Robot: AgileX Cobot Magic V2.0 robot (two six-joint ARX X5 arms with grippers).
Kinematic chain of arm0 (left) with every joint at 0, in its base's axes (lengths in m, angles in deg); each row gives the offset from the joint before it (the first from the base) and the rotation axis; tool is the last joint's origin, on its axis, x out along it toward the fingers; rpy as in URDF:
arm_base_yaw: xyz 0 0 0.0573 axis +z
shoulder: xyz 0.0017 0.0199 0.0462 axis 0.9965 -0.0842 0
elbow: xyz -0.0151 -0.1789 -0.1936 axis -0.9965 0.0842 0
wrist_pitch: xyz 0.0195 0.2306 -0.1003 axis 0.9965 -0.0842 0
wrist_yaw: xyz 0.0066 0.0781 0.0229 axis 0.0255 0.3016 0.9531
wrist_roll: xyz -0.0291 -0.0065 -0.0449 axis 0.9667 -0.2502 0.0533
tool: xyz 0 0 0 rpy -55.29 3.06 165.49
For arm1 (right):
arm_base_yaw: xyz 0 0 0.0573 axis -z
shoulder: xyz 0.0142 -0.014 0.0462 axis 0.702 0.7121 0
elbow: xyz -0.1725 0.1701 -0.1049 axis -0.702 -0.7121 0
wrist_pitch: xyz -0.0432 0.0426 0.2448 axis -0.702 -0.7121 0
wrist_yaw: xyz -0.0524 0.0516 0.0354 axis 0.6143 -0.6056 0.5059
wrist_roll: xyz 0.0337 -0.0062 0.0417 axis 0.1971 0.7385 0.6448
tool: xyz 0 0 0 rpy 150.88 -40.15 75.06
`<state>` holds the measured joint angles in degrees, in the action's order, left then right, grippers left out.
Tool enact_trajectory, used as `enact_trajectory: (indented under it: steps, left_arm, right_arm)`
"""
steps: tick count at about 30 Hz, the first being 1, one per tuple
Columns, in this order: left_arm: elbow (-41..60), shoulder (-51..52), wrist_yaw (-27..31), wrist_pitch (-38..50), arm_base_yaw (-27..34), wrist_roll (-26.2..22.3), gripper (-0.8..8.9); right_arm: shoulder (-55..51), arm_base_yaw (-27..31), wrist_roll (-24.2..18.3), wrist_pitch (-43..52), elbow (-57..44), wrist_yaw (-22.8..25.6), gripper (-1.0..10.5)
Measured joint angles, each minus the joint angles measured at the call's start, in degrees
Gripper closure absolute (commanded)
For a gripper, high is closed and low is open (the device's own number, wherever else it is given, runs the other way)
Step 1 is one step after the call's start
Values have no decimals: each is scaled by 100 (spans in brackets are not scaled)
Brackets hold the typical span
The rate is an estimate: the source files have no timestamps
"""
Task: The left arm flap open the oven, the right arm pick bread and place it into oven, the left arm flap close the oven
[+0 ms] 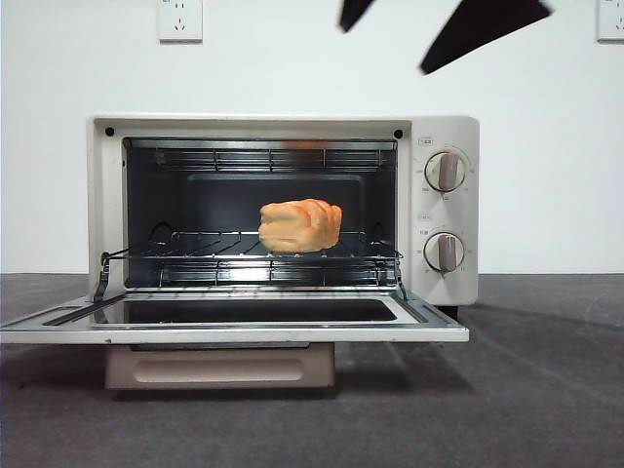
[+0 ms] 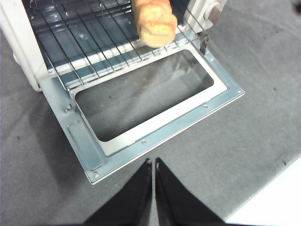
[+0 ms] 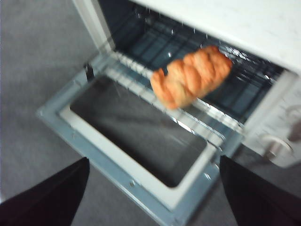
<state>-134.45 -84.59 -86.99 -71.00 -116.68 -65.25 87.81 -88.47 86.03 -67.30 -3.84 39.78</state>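
The cream-white oven (image 1: 444,132) stands with its door (image 1: 234,331) folded down flat. The golden-orange bread (image 1: 300,225) lies on the wire rack (image 1: 195,255) inside, right of centre, with nothing holding it. It also shows in the left wrist view (image 2: 155,21) and the right wrist view (image 3: 193,77). My left gripper (image 2: 153,162) is shut and empty, above the mat just in front of the door's outer edge (image 2: 169,139). My right gripper (image 3: 153,160) is wide open and empty, up in front of the open door (image 3: 108,162), apart from the bread. Two black tips (image 1: 483,29) show at the front view's top edge.
The oven sits on a dark grey mat (image 1: 546,390) before a white wall with power sockets (image 1: 179,19). Two grey knobs (image 1: 446,171) are on the oven's right panel. The pinkish-beige handle (image 1: 219,369) hangs under the lowered door. The mat's edge and a white surface show in the left wrist view (image 2: 277,202).
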Motion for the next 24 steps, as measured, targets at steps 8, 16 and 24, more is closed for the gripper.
enact_trajectory:
  steps: [8, 16, 24]
  left_arm:
    - [0, 0, 2, -4, 0, 0, 797]
    - [0, 0, 2, 2, 0, 0, 797]
    - [0, -2, 2, 101, 0, 0, 797]
  right_arm:
    - [-990, 0, -201, -66, -520, -295, 507]
    - [-1655, 0, -212, -17, -1360, -612, 507]
    - [-1858, 0, -212, 118, -1357, -612, 507]
